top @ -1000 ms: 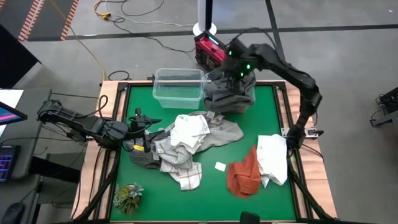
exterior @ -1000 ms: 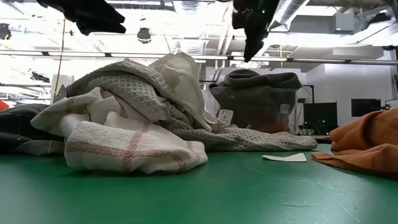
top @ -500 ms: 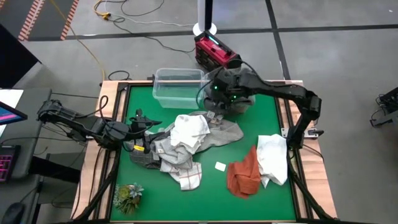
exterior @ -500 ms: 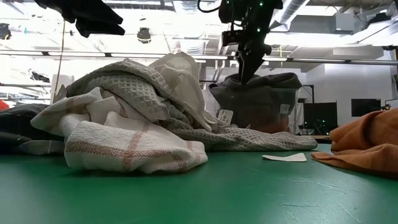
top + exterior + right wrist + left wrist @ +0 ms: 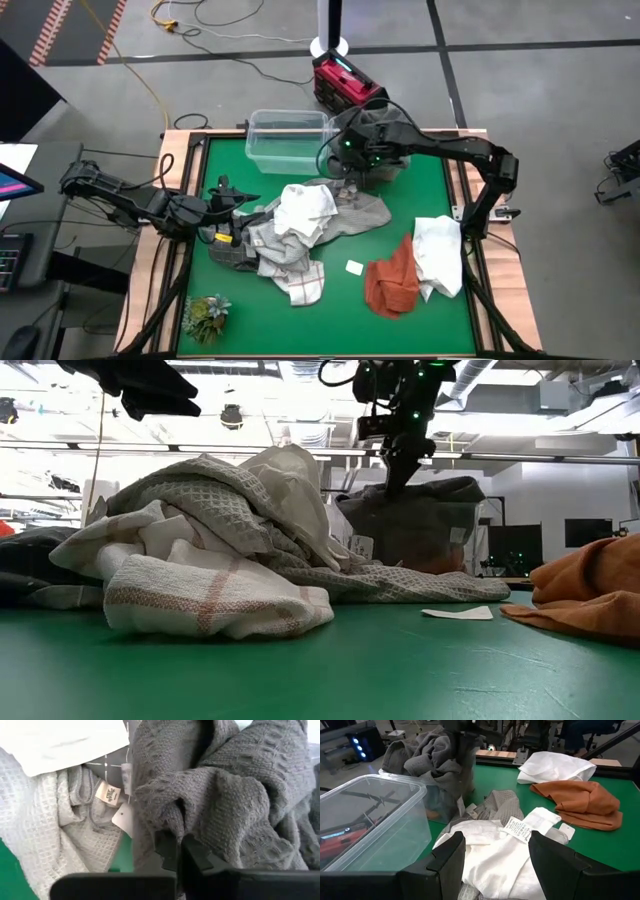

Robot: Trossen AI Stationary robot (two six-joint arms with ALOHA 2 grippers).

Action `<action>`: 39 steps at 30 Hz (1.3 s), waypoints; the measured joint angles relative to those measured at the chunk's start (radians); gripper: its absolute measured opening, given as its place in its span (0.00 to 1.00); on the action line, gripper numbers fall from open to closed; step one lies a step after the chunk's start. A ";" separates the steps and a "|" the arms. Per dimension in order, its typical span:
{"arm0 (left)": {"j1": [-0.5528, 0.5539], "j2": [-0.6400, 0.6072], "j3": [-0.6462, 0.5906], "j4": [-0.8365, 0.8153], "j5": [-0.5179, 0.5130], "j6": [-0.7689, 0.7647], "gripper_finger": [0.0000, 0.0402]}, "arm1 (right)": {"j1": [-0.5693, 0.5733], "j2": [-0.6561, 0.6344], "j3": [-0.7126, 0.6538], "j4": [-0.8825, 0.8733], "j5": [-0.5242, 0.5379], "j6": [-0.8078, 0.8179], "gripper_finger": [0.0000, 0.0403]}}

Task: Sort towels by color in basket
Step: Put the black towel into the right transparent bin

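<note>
Dark grey towels [image 5: 382, 148] are heaped in a clear bin at the far middle of the table. My right gripper [image 5: 347, 172] is at the heap's near left side, shut on a dark grey towel [image 5: 235, 795]. A mixed pile lies mid-table: a white towel [image 5: 305, 210], a light grey waffle towel [image 5: 362, 212] and a checked towel [image 5: 296, 276]. A rust orange towel [image 5: 392, 282] and another white towel [image 5: 438, 256] lie at the right. My left gripper [image 5: 495, 865] is open above the pile's left side, with nothing between its fingers. My right gripper pinches a bunched fold of the dark grey towel [image 5: 167, 822] between its two fingers, at the heap's near left edge. The fingers [image 5: 398, 472] come from above, slanting down. The towel still rests on the heap, slack.
An empty clear bin [image 5: 288, 140] stands left of the grey heap. A small green plant [image 5: 205, 316] sits at the near left corner and a white tag [image 5: 354, 266] on the green mat. A red device [image 5: 338, 82] and cables lie on the floor beyond the far edge.
My right gripper has come down from above the heap's far right toward the table's left and near side, rolling a little. It reached the heap's near left edge and shut on a fold of dark grey towel. The towels have stayed in place.
</note>
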 joint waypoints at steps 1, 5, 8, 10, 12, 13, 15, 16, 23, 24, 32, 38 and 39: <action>0.000 0.000 0.000 -0.001 0.000 0.000 0.52 | 0.006 0.000 0.009 -0.007 -0.004 0.003 0.06; 0.000 -0.001 0.000 0.000 0.000 0.002 0.52 | 0.025 0.000 0.070 -0.052 -0.007 0.019 0.08; 0.000 -0.001 0.000 -0.001 0.000 0.005 0.52 | 0.038 0.000 0.119 -0.082 -0.008 0.028 0.09; 0.000 -0.001 0.000 -0.001 0.000 0.006 0.52 | 0.042 0.000 0.167 -0.097 -0.010 0.053 0.08; 0.000 -0.001 0.000 -0.001 0.000 0.006 0.52 | 0.044 -0.009 0.214 -0.107 -0.007 0.058 0.07; 0.000 -0.001 0.000 -0.001 0.000 0.005 0.52 | 0.042 -0.011 0.237 -0.111 0.012 0.066 0.07; 0.000 -0.001 0.000 -0.001 0.000 0.004 0.52 | 0.015 -0.011 0.273 -0.122 0.089 0.087 0.07; 0.000 -0.001 0.000 -0.001 0.003 0.004 0.52 | -0.005 -0.011 0.281 -0.130 0.114 0.094 0.07; 0.000 -0.001 0.000 -0.023 0.019 -0.006 0.52 | -0.161 0.021 0.216 -0.147 0.110 0.126 0.07; 0.000 0.000 0.000 -0.024 0.019 -0.005 0.52 | -0.177 0.037 0.193 -0.135 0.080 0.129 0.08; 0.000 0.000 0.000 -0.024 0.020 -0.003 0.52 | -0.226 0.216 0.113 -0.016 -0.087 0.109 0.08; 0.001 0.000 0.000 -0.026 0.022 0.006 0.52 | -0.215 0.243 0.132 -0.045 -0.105 0.098 0.19; 0.001 0.000 0.000 -0.026 0.022 0.006 0.52 | -0.214 0.236 0.138 -0.048 -0.115 0.099 0.21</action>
